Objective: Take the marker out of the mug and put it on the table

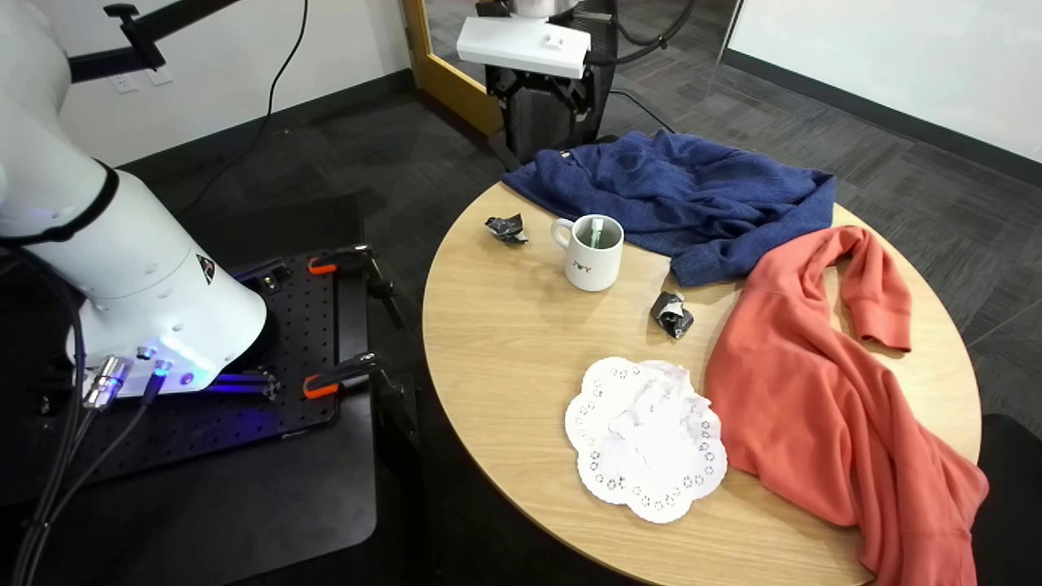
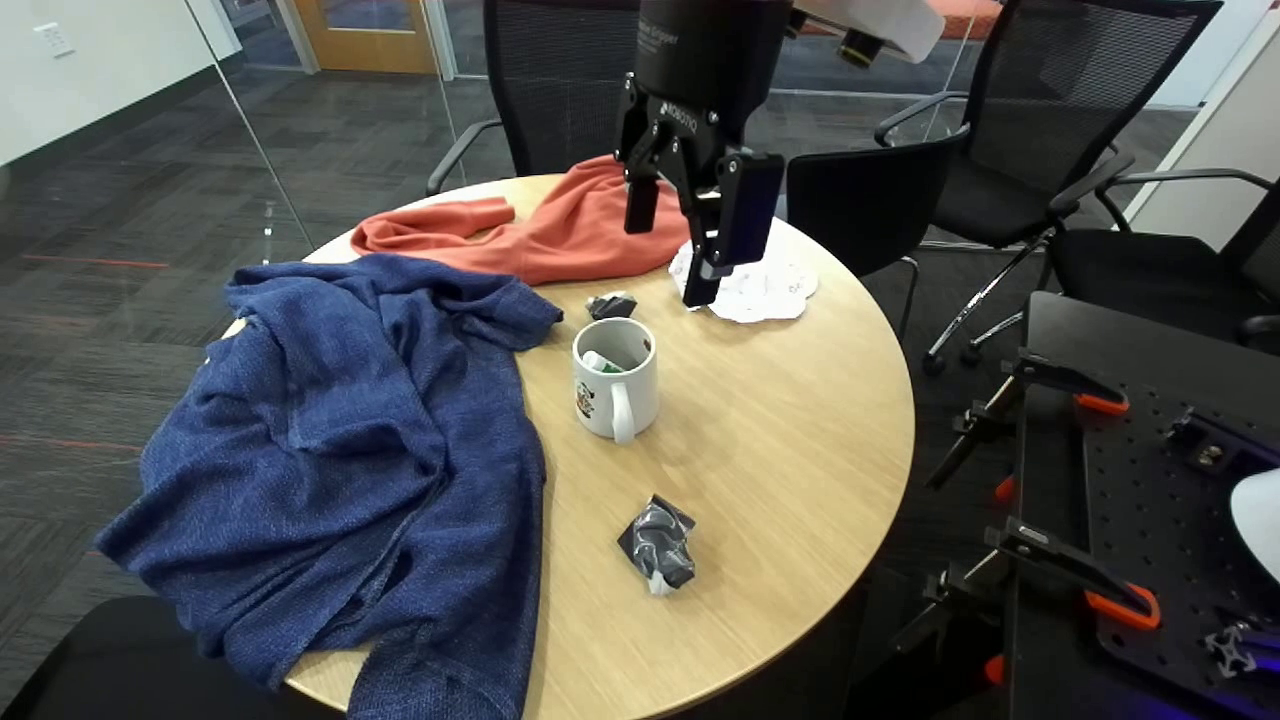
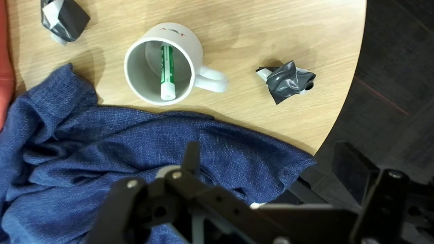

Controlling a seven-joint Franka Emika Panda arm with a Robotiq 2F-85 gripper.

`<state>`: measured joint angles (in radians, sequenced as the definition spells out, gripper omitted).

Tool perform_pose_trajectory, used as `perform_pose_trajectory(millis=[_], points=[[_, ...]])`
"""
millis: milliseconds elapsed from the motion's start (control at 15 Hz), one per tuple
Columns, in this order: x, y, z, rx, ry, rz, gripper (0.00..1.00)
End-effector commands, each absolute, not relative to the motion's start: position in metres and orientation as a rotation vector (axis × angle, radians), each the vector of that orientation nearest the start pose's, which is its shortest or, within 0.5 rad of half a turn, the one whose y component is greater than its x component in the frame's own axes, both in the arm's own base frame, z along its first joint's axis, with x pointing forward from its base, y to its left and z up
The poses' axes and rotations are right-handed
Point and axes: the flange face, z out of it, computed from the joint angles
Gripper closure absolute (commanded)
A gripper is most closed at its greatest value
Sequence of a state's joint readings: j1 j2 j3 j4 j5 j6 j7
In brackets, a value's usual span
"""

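Note:
The green marker with a white end leans inside the white mug. The marker shows in the mug in an exterior view and fully in the wrist view. The mug stands upright on the round tan table; it also shows in an exterior view and in the wrist view, handle to the right. My gripper is open and empty, above the table and higher than the mug. In the wrist view its fingers are spread wide, with the mug up and left of them.
A blue cloth lies beside the mug, under my fingers in the wrist view. Crumpled dark wrappers lie on either side of the mug. A white doily and an orange garment lie farther along the table.

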<state>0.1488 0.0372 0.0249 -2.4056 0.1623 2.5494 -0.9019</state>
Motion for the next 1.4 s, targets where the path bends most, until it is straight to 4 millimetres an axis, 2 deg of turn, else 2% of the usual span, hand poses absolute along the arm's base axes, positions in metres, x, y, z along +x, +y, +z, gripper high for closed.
perform_pose_trajectory(millis=[0, 333, 533, 867, 1333], points=[[0.509, 0.072, 0.300, -2.737, -1.457, -0.275, 0.00], [0.532, 0.039, 0.272, -2.663, -1.608, -0.270, 0.00], [0.548, 0.028, 0.257, -2.587, -1.686, -0.254, 0.00], [0.564, 0.023, 0.230, -2.477, -1.806, -0.223, 0.00], [0.569, 0.024, 0.203, -2.480, -1.858, -0.177, 0.00]])
